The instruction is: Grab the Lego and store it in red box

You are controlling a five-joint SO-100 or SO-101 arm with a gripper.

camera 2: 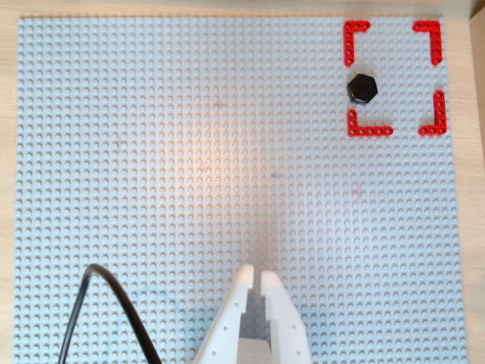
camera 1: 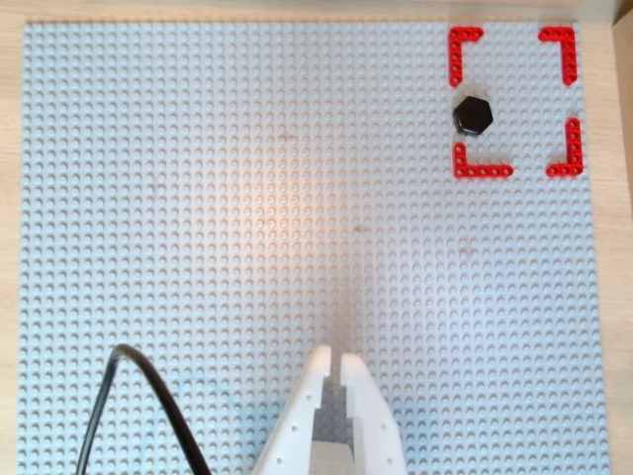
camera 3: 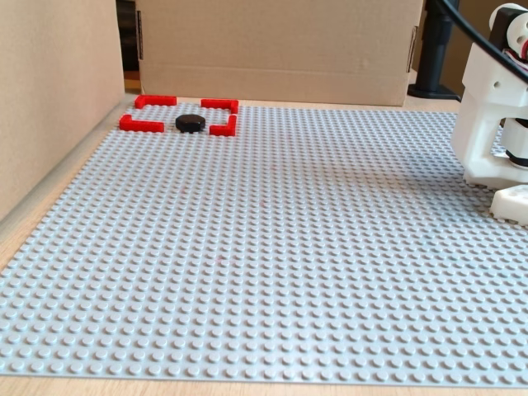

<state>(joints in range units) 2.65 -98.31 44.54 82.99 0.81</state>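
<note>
The Lego (camera 1: 473,116) (camera 2: 362,89) is a black hexagon lying flat on the baseplate, alone and untouched. It sits just inside the left side of the red box (camera 1: 482,171) (camera 2: 369,131), in the gap between the two left corner pieces. In the fixed view the Lego (camera 3: 190,123) lies at the near edge of the red box (camera 3: 140,125), far back on the left. My white gripper (camera 1: 334,356) (camera 2: 256,273) is at the bottom middle of both overhead views, far from the Lego, its fingers close together with nothing between them.
A grey studded baseplate (camera 1: 247,218) covers the table. A black cable (camera 1: 148,396) curves in at the bottom left. In the fixed view the white arm base (camera 3: 491,107) stands at the right edge. Cardboard walls (camera 3: 272,49) close the back and left sides.
</note>
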